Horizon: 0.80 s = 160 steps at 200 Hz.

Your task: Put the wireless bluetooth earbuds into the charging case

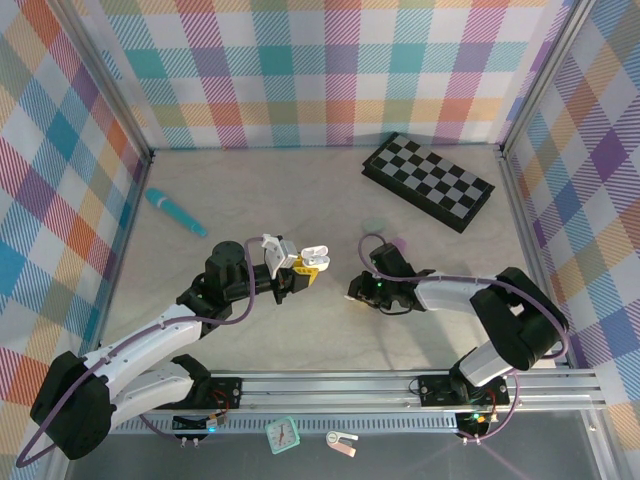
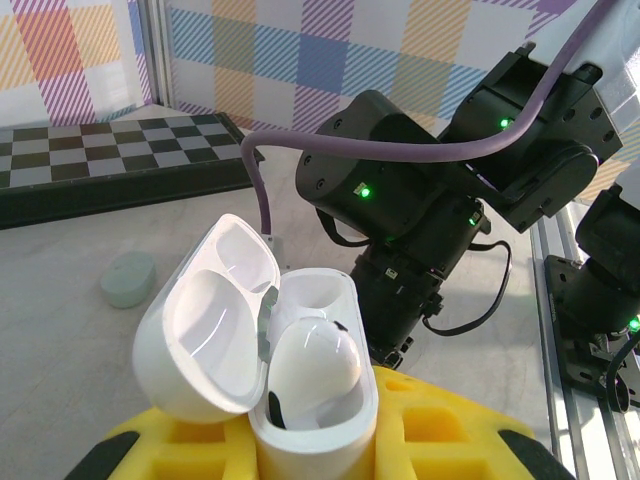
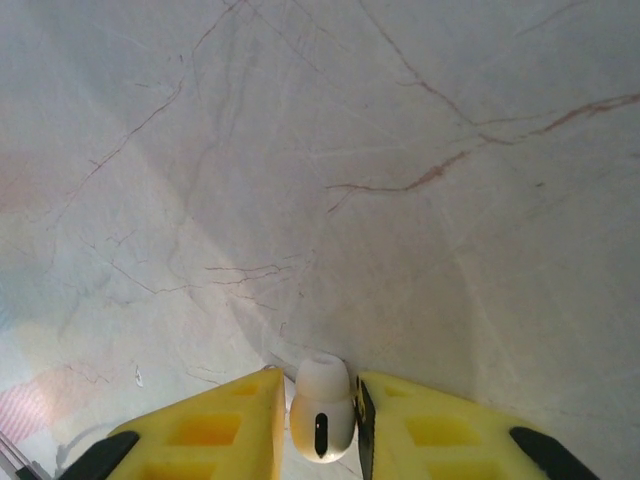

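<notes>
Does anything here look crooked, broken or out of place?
Only one thing: the earbud in the open case held by the left gripper stands proud of the rim, perhaps not fully seated. Nothing looks spilled or damaged.

Colours here: my jaws are bright yellow, with a glossy white pebble-shaped plastic charging case (image 2: 320, 450), a tiny white stemmed earbud (image 3: 321, 410), a rusty-veined cream marble counter (image 3: 420, 230), a black-and-grey chequered board (image 1: 428, 182) and pastel plaid walls (image 1: 300, 70).
</notes>
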Each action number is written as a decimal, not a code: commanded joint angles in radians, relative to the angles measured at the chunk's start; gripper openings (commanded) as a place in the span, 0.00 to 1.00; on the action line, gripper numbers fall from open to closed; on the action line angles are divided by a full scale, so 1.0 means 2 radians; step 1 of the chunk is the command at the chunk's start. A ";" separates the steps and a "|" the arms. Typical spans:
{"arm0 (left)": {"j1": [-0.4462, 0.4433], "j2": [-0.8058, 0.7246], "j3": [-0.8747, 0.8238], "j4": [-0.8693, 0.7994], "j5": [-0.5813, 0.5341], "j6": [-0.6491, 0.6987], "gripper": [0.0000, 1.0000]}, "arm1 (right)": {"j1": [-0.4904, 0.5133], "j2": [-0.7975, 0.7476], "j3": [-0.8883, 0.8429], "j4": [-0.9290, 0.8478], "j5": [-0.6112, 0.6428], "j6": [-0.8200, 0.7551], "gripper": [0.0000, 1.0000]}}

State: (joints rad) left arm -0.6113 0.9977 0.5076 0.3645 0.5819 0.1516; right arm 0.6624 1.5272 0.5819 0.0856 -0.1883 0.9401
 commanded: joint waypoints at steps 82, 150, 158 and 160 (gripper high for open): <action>0.005 0.009 0.003 0.004 -0.001 0.016 0.18 | 0.009 -0.027 0.054 -0.110 0.034 -0.102 0.19; 0.008 -0.007 -0.007 -0.008 -0.021 0.021 0.18 | 0.008 0.024 0.190 -0.310 -0.004 -0.345 0.21; 0.010 -0.011 -0.013 -0.006 -0.027 0.017 0.18 | 0.007 0.036 0.208 -0.333 -0.010 -0.368 0.22; 0.011 -0.012 -0.013 -0.005 -0.029 0.015 0.18 | 0.007 0.038 0.211 -0.340 -0.010 -0.374 0.22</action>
State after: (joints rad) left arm -0.6086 1.0119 0.5056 0.3595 0.5549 0.1772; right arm 0.6754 1.5414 0.9207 -0.3744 -0.1593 0.4202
